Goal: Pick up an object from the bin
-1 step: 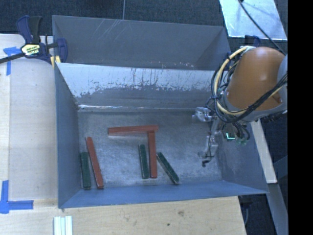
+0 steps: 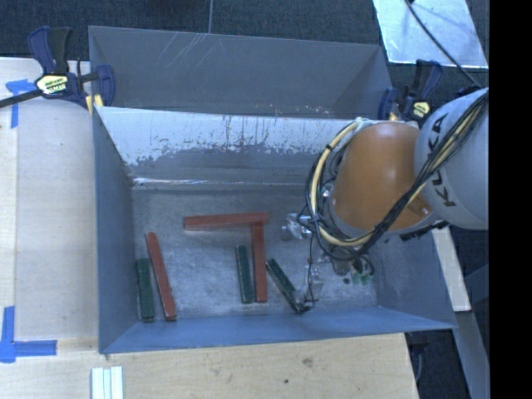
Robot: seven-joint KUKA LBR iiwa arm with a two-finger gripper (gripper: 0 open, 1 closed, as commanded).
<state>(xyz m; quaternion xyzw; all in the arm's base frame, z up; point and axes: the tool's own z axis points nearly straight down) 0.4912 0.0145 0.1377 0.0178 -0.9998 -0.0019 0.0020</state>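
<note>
Bin (image 2: 112, 223): grey metal, loose sticks on the floor.
Arm (image 2: 374, 185): orange-capped, low over the right side.
Red sticks (image 2: 224, 221): farther left.
Gripper (image 2: 312, 293): down near the floor; open or closed, cannot tell.
Dark green stick (image 2: 283, 283): slanted, just left, near end at the tip.

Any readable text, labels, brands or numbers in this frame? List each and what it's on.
"KU": black letters on the arm's pale link; the rest of the word is hidden.
No writing can be seen on the red-brown and green sticks in the bin.
</note>
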